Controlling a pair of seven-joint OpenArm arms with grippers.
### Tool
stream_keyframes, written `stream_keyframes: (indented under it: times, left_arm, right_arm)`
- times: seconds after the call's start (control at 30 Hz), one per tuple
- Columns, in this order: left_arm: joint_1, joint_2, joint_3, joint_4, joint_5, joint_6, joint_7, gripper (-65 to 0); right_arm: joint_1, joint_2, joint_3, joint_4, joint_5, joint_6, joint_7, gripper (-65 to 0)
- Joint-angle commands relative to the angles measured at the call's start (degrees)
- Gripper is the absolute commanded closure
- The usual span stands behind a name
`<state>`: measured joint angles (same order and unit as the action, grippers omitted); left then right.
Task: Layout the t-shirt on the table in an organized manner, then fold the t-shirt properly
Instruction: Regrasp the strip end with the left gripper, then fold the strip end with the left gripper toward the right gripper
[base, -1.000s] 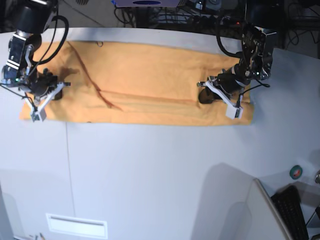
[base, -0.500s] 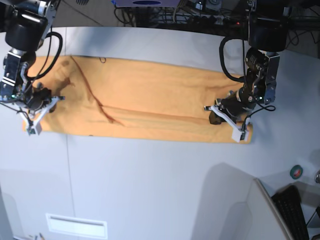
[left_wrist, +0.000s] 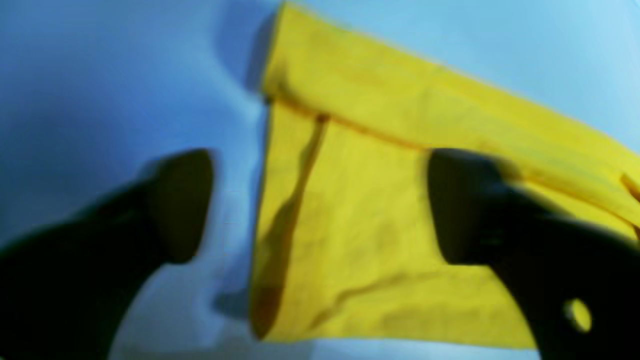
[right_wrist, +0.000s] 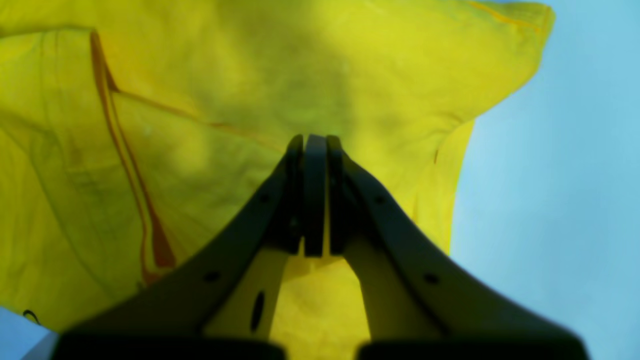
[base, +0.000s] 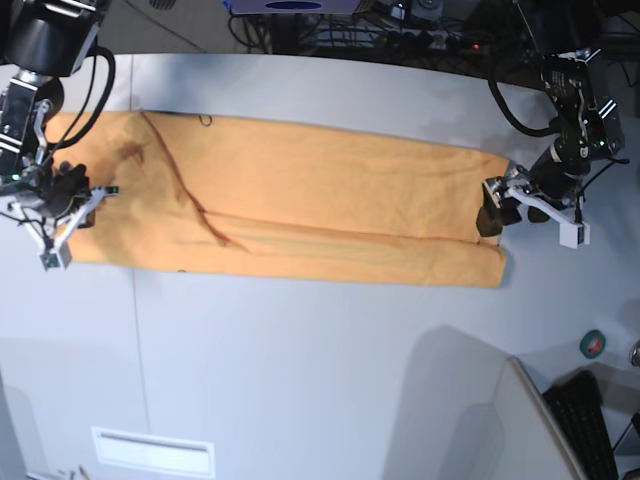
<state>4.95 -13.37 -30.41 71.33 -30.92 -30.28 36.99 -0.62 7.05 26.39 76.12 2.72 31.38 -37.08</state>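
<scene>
Spread wide, left gripper (left_wrist: 320, 210) straddles the t-shirt (base: 300, 200) edge; right gripper (right_wrist: 315, 145) is shut above the cloth.

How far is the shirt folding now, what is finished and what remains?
Done: the t-shirt lies on the table as one long folded band. In hand: the left gripper is open beside its end; the right gripper is shut and empty over the other end. Left: folding the band shorter.

The t-shirt (base: 300, 205) lies folded into a long band across the far half of the table (base: 320, 370). My right gripper (base: 50, 215) is above the band's left end in the base view; my left gripper (base: 525, 210) straddles its opposite end.
</scene>
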Motion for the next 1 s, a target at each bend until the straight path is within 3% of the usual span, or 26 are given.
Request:
stream_keyframes:
  times: [0.0,0.13,0.4,0.6,0.63,0.83,0.97]
  left_arm:
    - [-2.27,-0.57,-0.40,-1.48,-0.86,-2.20,-0.90,-65.0]
    - [-7.90,-0.66,-1.37,-12.47,-0.78,-5.37,-1.87,-65.0]
    - [-13.96,-1.01,2.33,-26.36,-0.51,-5.01,-9.08,-65.0]
    - [-14.05,-1.01,5.84,-31.46,-0.51,-5.01,-13.12,-65.0]
    - [-13.87,-1.01,6.02,-31.55,-0.51,-5.01,-13.12,-62.4]
    - [-13.61,-1.01,6.11,-31.81,-0.51,-5.01,-13.12,-28.1]
    - [-13.52,-1.10,5.75,-31.81,-0.42,-5.01,-13.30,-0.5]
  right_arm:
    - [0.84,0.03,0.11,0.85,0.66,0.23,0.99,0.0]
    - [0.67,-0.76,0.03,0.85,0.66,0.23,0.99,0.0]
    - [-0.48,-0.85,0.03,1.38,0.75,0.23,0.82,0.0]
    - [-1.27,-0.85,0.11,1.38,0.75,0.23,0.90,0.0]
    - [-1.27,-0.85,0.11,1.38,0.75,0.23,0.90,0.0]
    - [-1.36,-0.85,0.11,1.38,0.84,0.23,0.90,0.0]
    - [-1.36,-0.85,0.46,1.38,0.84,0.23,0.90,0.0]
